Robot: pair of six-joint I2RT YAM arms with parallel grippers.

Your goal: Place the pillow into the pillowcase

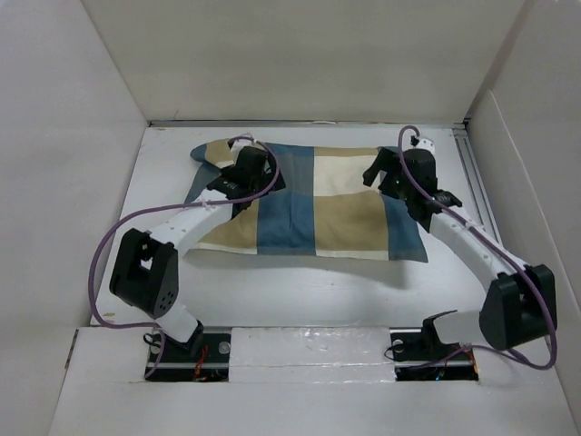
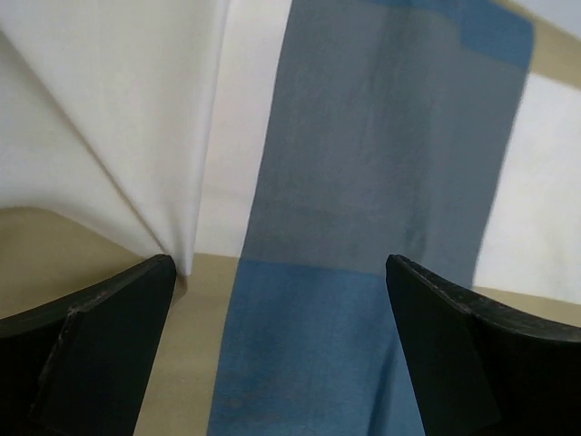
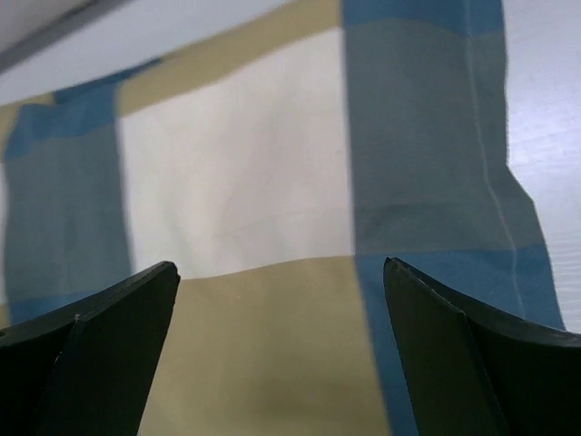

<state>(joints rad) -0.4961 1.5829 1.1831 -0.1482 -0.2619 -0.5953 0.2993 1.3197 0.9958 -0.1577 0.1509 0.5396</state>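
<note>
Honestly, I'm guessing the white quilted pillow is already sitting inside the puffy blue, tan and cream checked fabric pillowcase (image 1: 318,204) lying on the table (image 1: 272,291), and my left gripper (image 2: 280,272) and right gripper (image 3: 280,268) are hovering over it, jaws apart, gripping nothing.

Two bench arms: white links, black joints
Left arm (image 1: 180,223) and right arm (image 1: 468,242) — boxy black elbow housings, looping purple cables (image 1: 93,291), black bases (image 1: 172,363); left gripper (image 2: 281,350) has matte black wedge fingers (image 2: 91,354).
</note>
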